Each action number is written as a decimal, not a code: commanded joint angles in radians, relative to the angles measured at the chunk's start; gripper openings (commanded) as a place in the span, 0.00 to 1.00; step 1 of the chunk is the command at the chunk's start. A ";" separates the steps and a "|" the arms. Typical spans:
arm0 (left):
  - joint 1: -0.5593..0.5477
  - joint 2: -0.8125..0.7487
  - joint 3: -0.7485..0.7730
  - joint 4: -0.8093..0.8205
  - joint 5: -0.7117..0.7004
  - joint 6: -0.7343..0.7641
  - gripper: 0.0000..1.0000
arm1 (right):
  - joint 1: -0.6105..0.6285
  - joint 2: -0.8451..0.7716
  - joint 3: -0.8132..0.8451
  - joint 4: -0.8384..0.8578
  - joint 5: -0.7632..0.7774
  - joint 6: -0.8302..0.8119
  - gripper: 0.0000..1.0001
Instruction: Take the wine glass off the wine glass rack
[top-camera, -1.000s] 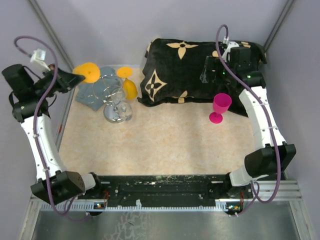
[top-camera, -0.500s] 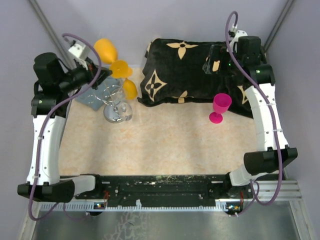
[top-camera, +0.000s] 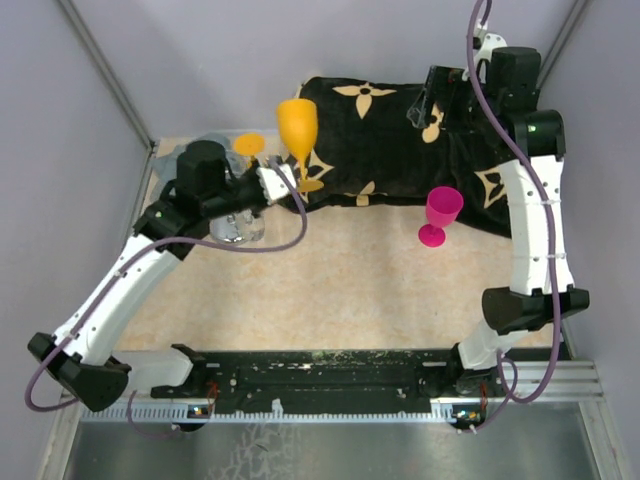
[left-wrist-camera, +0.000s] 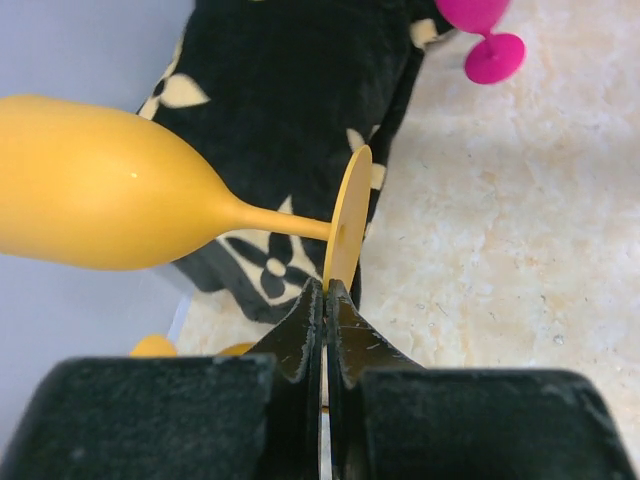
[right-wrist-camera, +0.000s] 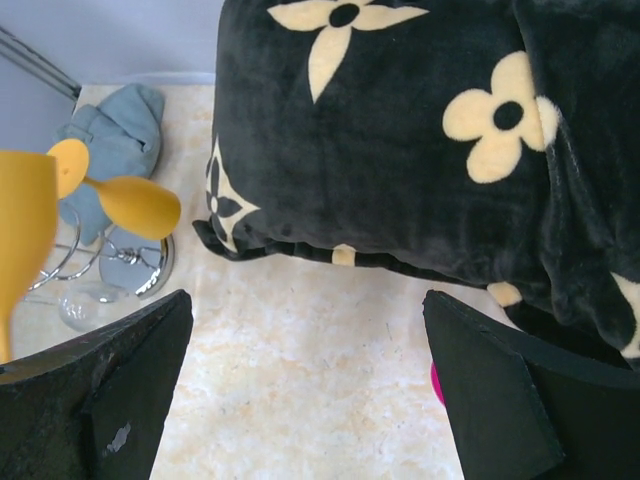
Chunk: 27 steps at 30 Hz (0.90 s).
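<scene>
My left gripper (top-camera: 284, 181) is shut on the round foot of an orange wine glass (top-camera: 297, 124) and holds it in the air, clear of the rack, over the front left edge of the black blanket. In the left wrist view the jaws (left-wrist-camera: 327, 290) pinch the foot's rim and the orange glass (left-wrist-camera: 110, 200) points left. The chrome wine glass rack (top-camera: 238, 228) stands at the back left, partly hidden by my left arm. A second orange glass (right-wrist-camera: 140, 206) still hangs on the rack (right-wrist-camera: 135, 262). My right gripper (top-camera: 440, 100) is open and empty, high at the back right.
A black blanket with cream flowers (top-camera: 380, 140) covers the back middle and right. A pink wine glass (top-camera: 440, 212) stands upright in front of it. A grey-blue cloth (top-camera: 200, 150) lies behind the rack. Grey walls close the sides and back.
My left arm has swung from the rack to the right, carrying the orange glass across and slightly down to the blanket's edge. My right arm has risen slightly at the back.
</scene>
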 joint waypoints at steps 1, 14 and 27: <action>-0.126 -0.017 -0.099 0.142 -0.104 0.236 0.00 | -0.020 -0.017 0.064 -0.028 -0.024 0.006 0.98; -0.394 0.027 -0.334 0.344 -0.169 0.406 0.00 | -0.024 -0.129 -0.042 -0.094 -0.106 -0.022 0.98; -0.452 0.081 -0.528 0.567 -0.191 0.606 0.00 | -0.016 -0.227 -0.296 -0.054 -0.301 0.023 0.97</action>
